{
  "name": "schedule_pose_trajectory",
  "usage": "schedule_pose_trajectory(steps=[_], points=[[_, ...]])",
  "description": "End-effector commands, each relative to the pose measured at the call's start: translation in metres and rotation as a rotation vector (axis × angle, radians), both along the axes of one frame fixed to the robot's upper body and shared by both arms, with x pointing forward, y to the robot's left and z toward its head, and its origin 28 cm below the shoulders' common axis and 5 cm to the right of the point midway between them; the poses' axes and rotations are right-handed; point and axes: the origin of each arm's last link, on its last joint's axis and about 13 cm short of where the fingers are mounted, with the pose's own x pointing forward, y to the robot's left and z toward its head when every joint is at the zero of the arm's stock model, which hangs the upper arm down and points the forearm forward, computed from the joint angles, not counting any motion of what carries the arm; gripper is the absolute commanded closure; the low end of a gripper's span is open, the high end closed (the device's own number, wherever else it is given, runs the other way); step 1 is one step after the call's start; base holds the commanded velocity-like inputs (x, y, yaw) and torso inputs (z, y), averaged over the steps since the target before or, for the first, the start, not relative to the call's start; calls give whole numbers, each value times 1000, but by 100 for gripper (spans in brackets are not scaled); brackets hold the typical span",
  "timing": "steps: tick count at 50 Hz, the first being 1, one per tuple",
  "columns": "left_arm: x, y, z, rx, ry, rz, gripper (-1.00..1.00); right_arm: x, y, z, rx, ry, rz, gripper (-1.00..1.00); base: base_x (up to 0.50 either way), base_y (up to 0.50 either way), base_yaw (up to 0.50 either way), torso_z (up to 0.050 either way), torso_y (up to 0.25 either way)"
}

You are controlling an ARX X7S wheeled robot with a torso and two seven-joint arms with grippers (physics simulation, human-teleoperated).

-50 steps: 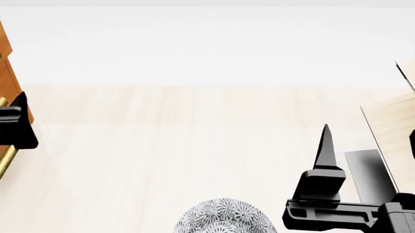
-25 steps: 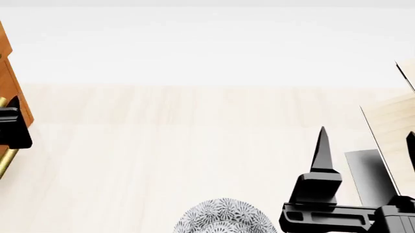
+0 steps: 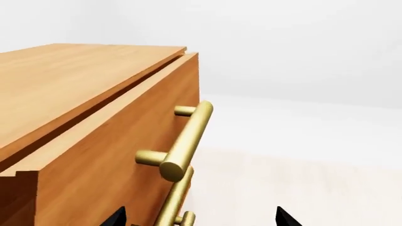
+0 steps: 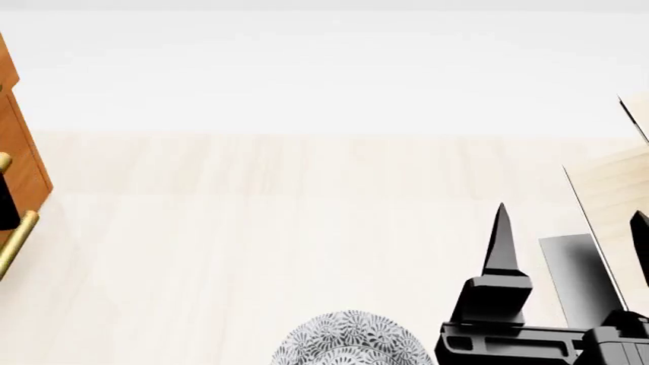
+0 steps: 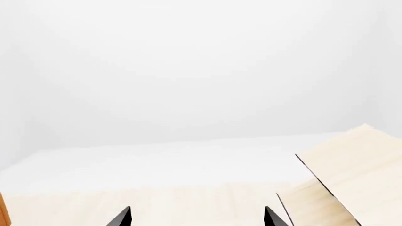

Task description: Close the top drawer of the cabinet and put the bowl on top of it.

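The cabinet stands at the far left edge of the head view, only a strip of its reddish-brown front showing. In the left wrist view the top drawer projects out from under the cabinet top, a dark gap along its upper edge, so it is not closed; its brass bar handle lies just ahead of the left hand, whose two black fingertips are spread apart and hold nothing. The bowl sits on the pale desk at the near edge, centre, well apart from the cabinet. The right hand hangs right of the bowl, fingers pointing forward, parted and empty. A light-wood rack occupies the right edge.
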Motion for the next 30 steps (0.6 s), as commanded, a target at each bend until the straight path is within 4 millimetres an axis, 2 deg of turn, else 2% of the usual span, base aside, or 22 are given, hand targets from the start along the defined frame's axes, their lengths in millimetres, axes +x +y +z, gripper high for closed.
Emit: schedule_pose_trajectory(steps=[1,30], points=[[7,8,-10,-15,24,51,-100,1,1,-2,-1,5,3,-100,0,0,0,0,0],[22,21,-27,14,35,187,-100,3,-1,-11,-37,5,-32,-100,0,0,0,0,0]])
